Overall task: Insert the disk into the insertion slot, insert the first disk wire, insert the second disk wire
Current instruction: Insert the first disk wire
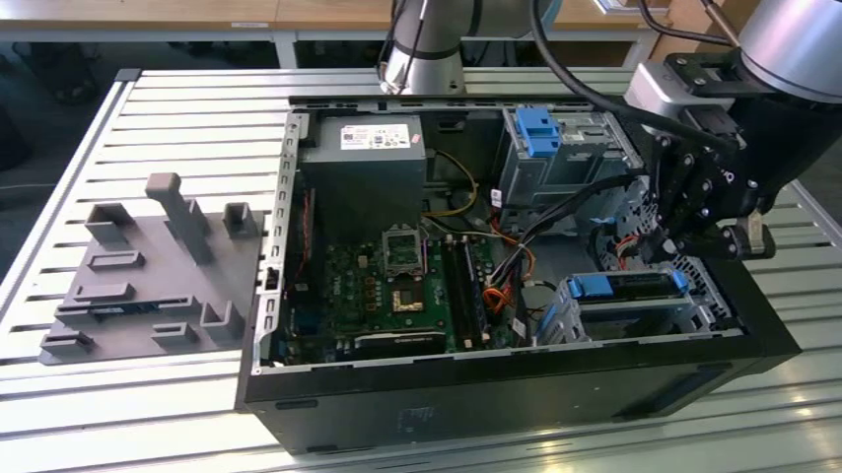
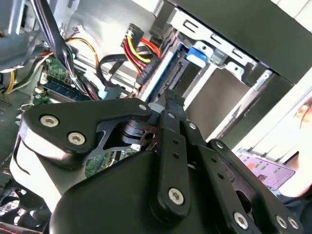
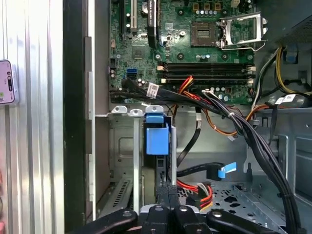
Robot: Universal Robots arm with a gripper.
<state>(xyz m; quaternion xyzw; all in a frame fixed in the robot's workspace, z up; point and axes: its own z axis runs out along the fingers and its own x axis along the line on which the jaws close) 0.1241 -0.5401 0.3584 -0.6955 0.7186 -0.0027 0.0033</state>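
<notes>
Black metal case [image 1: 526, 414]: one desktop computer case lies on a slatted metal table [image 1: 158, 99]. Its upper side is off, so the interior is open from above.
Silver-grey insertion slot [image 1: 658, 323]: one perforated cage sits in the case corner at the exterior view's right, close against the case's outer walls on two sides.
Blue-framed disk [image 1: 629, 288]: one drive lies inside the insertion slot. In the first wrist view its blue carrier [image 3: 157, 135] stands between the slot's upright silver rails.
Black gripper [image 1: 665, 244]: one claw hangs just above the insertion slot, on the side facing the taller bay.
Claw state: in the first wrist view the gripper [image 3: 168, 192] has its fingers pressed together with nothing seen between them, and the tips are right at the disk's end.
Wires: one red-and-yellow bundle [image 3: 195, 191] lies just beside the insertion slot. One black cable with a blue connector [image 3: 226, 169] lies near it. One thick black bundle [image 3: 253, 141] crosses farther off.
Open room: the space above the insertion slot is free. It is tight on the side where cables fill the gap toward the one motherboard [image 1: 394, 286].
Taller bay [image 1: 539, 128]: one plain grey bay with a blue latch stands beyond the insertion slot, with wires between them.
Grey fixture plate [image 1: 145, 276]: one plate rests on the table, well apart from the insertion slot, at the exterior view's left.
</notes>
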